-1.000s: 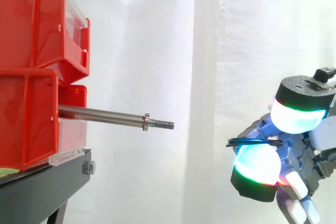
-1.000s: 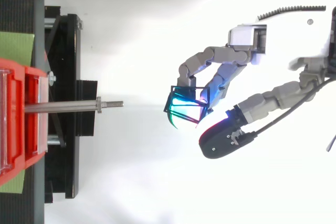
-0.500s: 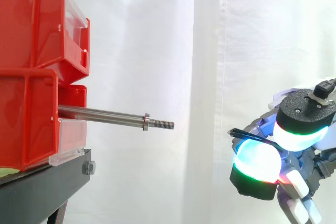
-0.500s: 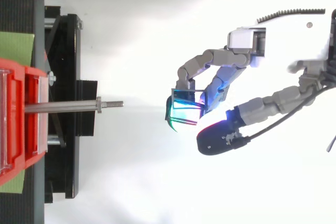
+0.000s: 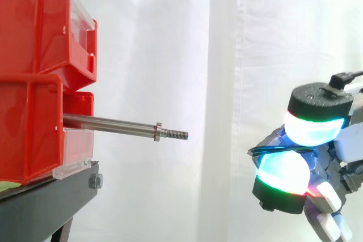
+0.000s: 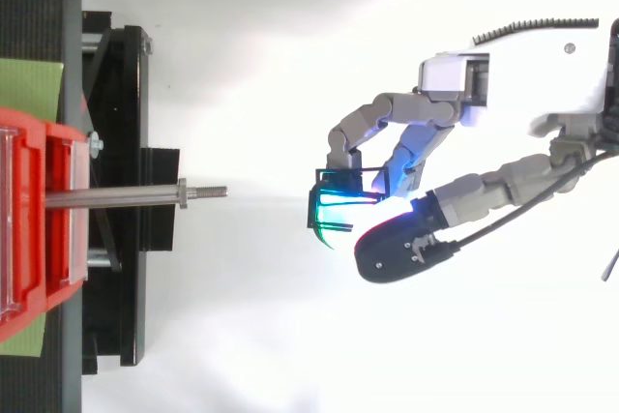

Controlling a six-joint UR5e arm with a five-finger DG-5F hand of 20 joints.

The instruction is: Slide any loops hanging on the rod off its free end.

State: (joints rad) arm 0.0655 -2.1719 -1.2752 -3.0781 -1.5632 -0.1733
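The straight, round steel rod (image 5: pixel 110 123) lies almost level, its free end pointing to 3 o'clock and dipping slightly. Near that end sits a small collar, then a short threaded tip. Nothing hangs on it. A thin dark loop (image 5: pixel 262 151) is off the rod, well apart at about 3 o'clock from the tip, pinched flat between the glowing pads of the hand (image 6: pixel 418 134).

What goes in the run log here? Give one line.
rod: bare | loop: pinched in hand | hand: clear of rod's free end
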